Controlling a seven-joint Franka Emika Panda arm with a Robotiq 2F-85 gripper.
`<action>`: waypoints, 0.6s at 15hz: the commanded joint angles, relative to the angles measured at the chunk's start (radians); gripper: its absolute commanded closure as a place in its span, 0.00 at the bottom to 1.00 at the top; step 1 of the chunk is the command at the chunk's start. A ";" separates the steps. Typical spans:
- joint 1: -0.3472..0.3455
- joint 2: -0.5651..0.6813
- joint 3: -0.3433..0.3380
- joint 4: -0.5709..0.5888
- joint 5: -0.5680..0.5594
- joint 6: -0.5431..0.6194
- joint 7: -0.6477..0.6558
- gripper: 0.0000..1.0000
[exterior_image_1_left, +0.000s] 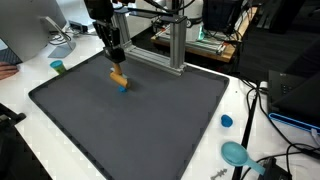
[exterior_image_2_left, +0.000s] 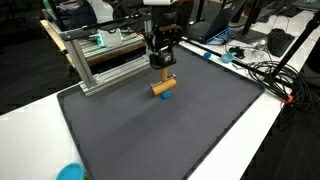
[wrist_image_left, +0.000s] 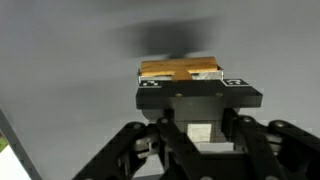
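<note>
**Gripper closed on a small wooden roller over the grey mat**

Starting at the left of an exterior view, we saw a small green cup (exterior_image_1_left: 58, 67) on the white table (exterior_image_1_left: 25, 95), at about 10 o'clock from the grey mat (exterior_image_1_left: 130, 135). Next came the gripper (exterior_image_1_left: 116, 60), pointing down over the mat's 11 o'clock quarter, its jaws drawn narrow on the handle of a short wooden roller (exterior_image_1_left: 119, 76). In the wrist view the roller lay crosswise beyond the fingers, held by its handle. A soft shadow lay on the mat beyond it, so we judged it to be held just off the surface. A blue bit (exterior_image_1_left: 123, 88) showed at the roller's lower end, and we could not tell whether it belonged to the roller. Further right a metal frame (exterior_image_1_left: 175, 45) stood at 1 o'clock. Off the mat at 4 o'clock lay a blue cap (exterior_image_1_left: 227, 121) and a teal scoop (exterior_image_1_left: 236, 153).

We judged the roller light, stiff and smooth-sided. It looked unlikely to crush but ready to swivel if pinched near one end. The best hold, to our eye, was across its handle.
</note>
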 joint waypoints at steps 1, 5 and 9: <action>0.002 -0.006 -0.003 -0.018 0.002 0.022 0.007 0.78; -0.001 -0.005 0.001 -0.035 0.017 0.044 0.002 0.78; -0.001 -0.018 -0.001 -0.029 0.010 0.028 -0.004 0.78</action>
